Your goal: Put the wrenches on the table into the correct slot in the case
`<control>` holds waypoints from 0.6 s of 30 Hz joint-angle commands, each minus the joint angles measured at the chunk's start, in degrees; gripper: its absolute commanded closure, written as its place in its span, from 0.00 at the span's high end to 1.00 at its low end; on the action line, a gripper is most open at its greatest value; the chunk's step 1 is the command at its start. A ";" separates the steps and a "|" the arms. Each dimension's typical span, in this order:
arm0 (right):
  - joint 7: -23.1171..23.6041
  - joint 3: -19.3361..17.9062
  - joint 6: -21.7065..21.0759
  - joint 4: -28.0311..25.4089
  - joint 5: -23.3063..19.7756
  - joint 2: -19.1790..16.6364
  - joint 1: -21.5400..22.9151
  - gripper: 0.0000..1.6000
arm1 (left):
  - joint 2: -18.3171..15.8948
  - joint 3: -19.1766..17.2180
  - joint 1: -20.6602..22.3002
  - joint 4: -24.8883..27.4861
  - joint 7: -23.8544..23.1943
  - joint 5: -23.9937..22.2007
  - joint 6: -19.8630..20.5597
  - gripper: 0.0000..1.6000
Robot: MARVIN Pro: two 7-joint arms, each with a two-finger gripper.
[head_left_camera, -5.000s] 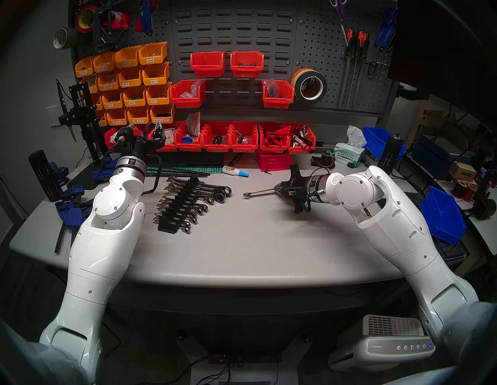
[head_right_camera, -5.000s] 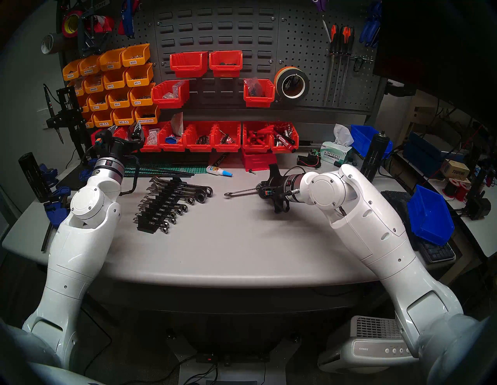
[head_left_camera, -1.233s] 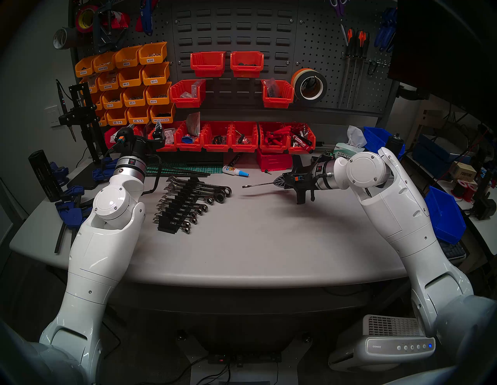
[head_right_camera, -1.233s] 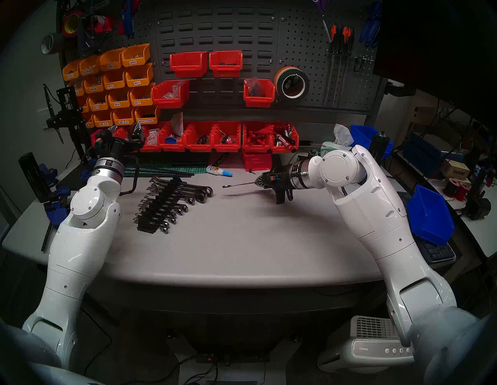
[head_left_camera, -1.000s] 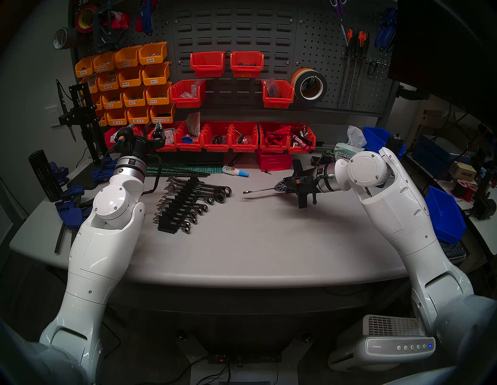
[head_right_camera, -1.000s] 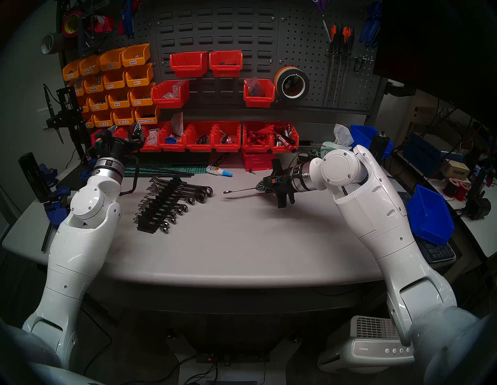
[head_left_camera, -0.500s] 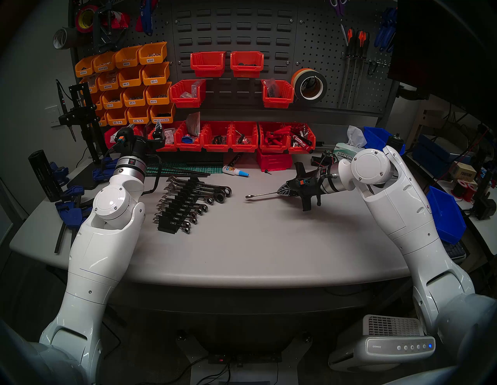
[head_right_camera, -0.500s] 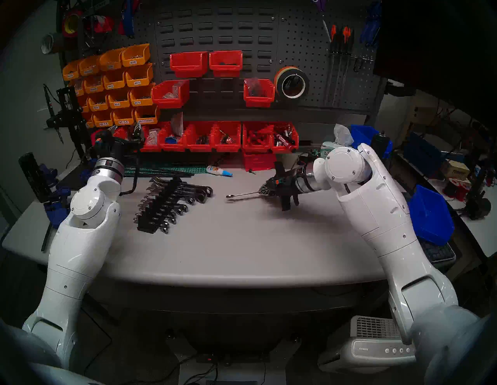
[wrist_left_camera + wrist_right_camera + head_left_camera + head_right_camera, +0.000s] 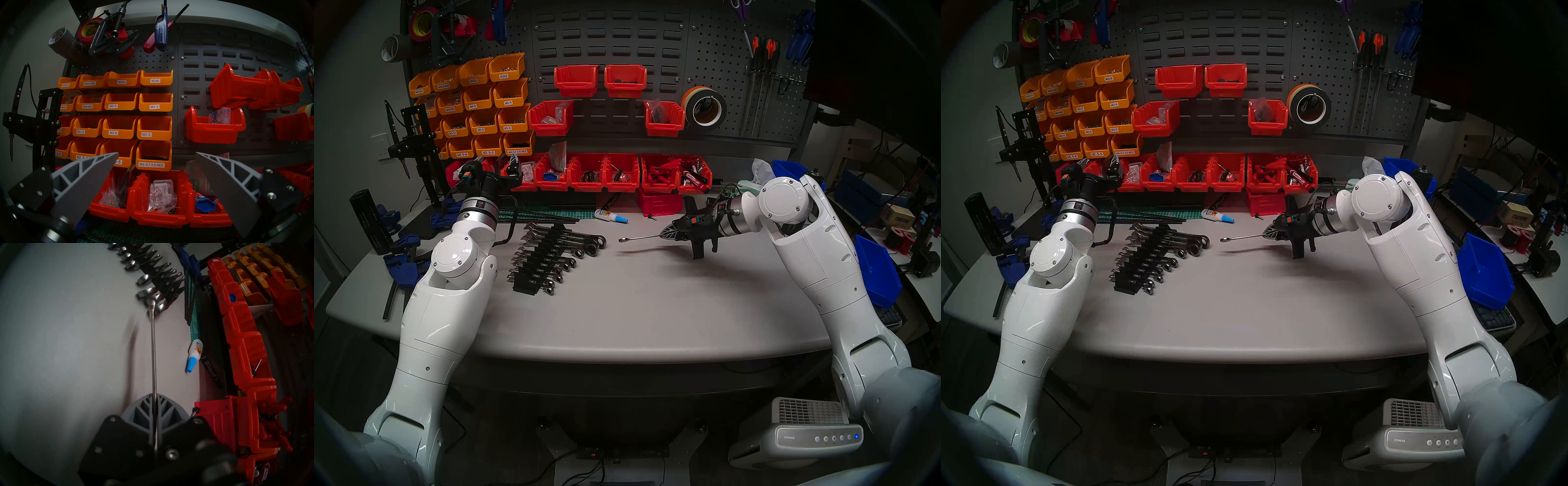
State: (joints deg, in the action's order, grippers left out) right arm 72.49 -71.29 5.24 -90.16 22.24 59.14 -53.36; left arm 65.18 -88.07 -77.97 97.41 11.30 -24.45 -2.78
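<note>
Dark perforated steel pegboard backs the workbench, hung with glossy orange plastic bins and red plastic bins; below it spreads the smooth matte grey table

Both white glossy arms reach over it. Compared with five seconds back, the right arm has drawn up and toward the bins, and the slim polished-chrome wrench, which then lay with its far end on the table, now hangs clear above the surface, casting a blurred shadow beneath. Against half a second ago it sits slightly higher and further left. The left arm has not changed.

The right gripper is clenched on one end of the wrench: in the right wrist view its ribbed grey plastic fingers press together with the thin shaft running out between them, pointing toward the rack.

The long black plastic wrench rack rests left of centre on the table, stepped, carrying a row of chrome wrenches with round ring ends, well apart from the held wrench.

The left gripper hovers by the bins at rear left, released, its grey lattice fingers spread wide with nothing between.

A small white glue bottle with a blue cap lies near the red bins
</note>
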 commanded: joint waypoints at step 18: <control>4.92 -6.62 -10.36 0.62 -8.44 1.91 0.67 0.00 | -0.06 -0.46 1.83 1.60 -0.01 0.01 -0.67 1.00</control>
State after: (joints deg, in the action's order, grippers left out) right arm 77.22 -76.51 -3.71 -88.83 15.26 60.54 -53.60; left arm 65.18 -88.07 -77.97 97.41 11.30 -24.45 -2.78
